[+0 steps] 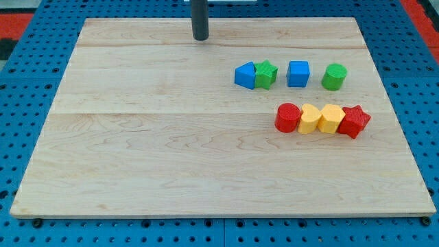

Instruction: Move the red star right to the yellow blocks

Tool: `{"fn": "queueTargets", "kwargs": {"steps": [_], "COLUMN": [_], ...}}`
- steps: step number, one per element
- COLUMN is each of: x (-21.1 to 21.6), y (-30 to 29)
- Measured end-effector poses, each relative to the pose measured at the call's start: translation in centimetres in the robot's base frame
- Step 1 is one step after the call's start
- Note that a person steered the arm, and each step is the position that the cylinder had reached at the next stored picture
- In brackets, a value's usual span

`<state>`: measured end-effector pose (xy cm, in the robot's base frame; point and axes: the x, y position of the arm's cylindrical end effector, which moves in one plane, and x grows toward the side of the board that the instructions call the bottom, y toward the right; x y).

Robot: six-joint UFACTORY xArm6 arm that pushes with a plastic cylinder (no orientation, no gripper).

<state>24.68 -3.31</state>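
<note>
The red star (354, 121) lies at the view's right, touching the right side of a yellow block (332, 118). A second yellow block (310, 119) touches that one on its left, and a red cylinder (287, 117) ends the row on the left. My tip (200, 38) is near the view's top centre, far up and to the left of the row and touching no block.
Above the row sit a blue block (244, 75) touching a green star (266, 74), a blue cube (298, 73) and a green cylinder (334, 77). The wooden board (151, 151) lies on a blue perforated table (27, 62).
</note>
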Motion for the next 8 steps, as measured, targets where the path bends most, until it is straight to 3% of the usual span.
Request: {"fn": "queueTargets", "kwargs": {"steps": [1,2,3,4,5,6,7,8], "x": [-0.2,-0.3,2.8,9.3,18.7,23.2,24.3,22.2], "y": [7.6,19.8,30.1,35.4,34.7,33.7,28.2,22.8]}}
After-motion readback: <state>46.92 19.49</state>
